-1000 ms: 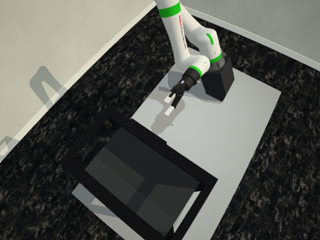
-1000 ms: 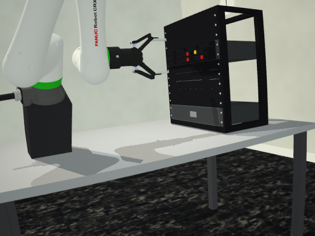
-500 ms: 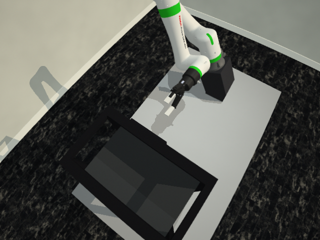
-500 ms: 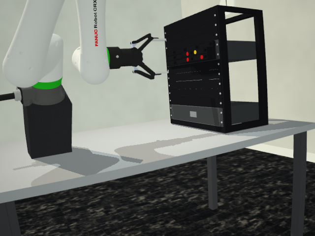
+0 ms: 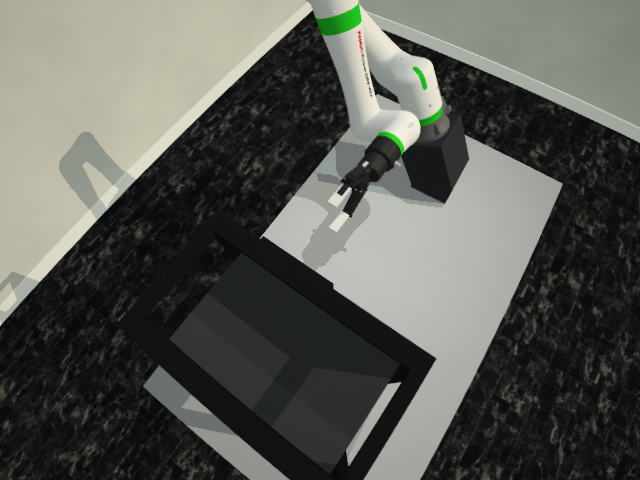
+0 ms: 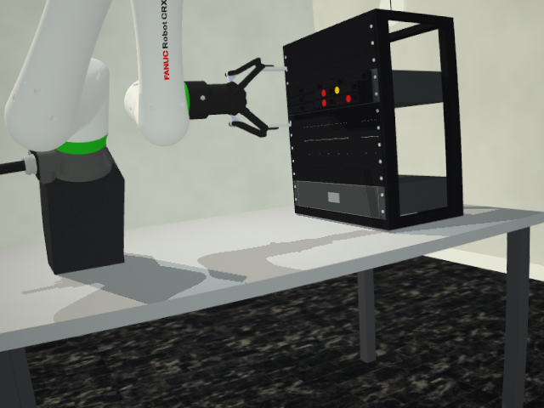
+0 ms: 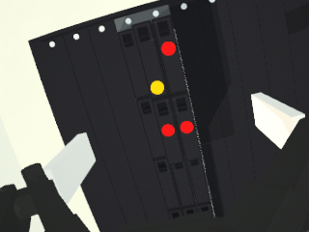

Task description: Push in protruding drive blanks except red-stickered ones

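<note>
On the grey table [image 6: 307, 263], far right, stands the black rack [image 6: 448, 114], its upper front row holding drive blanks [image 6: 331, 97] with three red stickers [image 6: 324, 93] and one yellow sticker [image 6: 337, 89]. My arm [image 6: 153, 65] reaches level toward that row, my gripper [image 6: 277, 97] spread wide, holding nothing, short of the rack.
</note>
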Robot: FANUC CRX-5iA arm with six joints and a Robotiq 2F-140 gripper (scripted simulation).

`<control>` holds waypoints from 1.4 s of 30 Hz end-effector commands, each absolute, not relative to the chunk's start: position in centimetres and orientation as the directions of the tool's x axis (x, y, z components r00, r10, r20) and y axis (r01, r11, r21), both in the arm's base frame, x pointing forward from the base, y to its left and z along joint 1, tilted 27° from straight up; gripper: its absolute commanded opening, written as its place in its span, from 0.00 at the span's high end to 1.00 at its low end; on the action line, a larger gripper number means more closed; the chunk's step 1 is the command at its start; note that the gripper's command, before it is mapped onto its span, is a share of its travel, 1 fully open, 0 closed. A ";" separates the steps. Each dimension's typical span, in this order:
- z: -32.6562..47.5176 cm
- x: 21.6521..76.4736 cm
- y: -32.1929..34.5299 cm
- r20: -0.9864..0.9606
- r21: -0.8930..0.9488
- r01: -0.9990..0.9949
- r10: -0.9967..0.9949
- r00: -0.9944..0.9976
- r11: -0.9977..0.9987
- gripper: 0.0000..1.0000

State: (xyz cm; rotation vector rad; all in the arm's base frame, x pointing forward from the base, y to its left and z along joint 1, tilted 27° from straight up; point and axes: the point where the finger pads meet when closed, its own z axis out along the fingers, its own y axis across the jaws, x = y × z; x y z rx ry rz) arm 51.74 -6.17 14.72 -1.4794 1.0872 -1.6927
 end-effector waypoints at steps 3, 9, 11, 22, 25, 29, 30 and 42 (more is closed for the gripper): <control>14.7 51.7 -6.2 0.461 -0.887 -0.057 -0.871 -0.168 -0.458 0.00; 14.7 51.7 -6.2 0.461 -0.887 -0.057 -0.871 -0.168 -0.458 0.00; 14.7 51.7 -6.2 0.461 -0.887 -0.057 -0.871 -0.168 -0.458 0.00; 14.7 51.7 -6.2 0.461 -0.887 -0.057 -0.871 -0.168 -0.458 0.00; 14.7 51.7 -6.2 0.461 -0.887 -0.057 -0.871 -0.168 -0.458 0.00; 14.7 51.7 -6.2 0.461 -0.887 -0.057 -0.871 -0.168 -0.458 0.00; 14.7 51.7 -6.2 0.461 -0.887 -0.057 -0.871 -0.168 -0.458 0.00; 14.5 52.5 -5.9 0.460 -0.887 -0.056 -0.872 -0.168 -0.458 0.00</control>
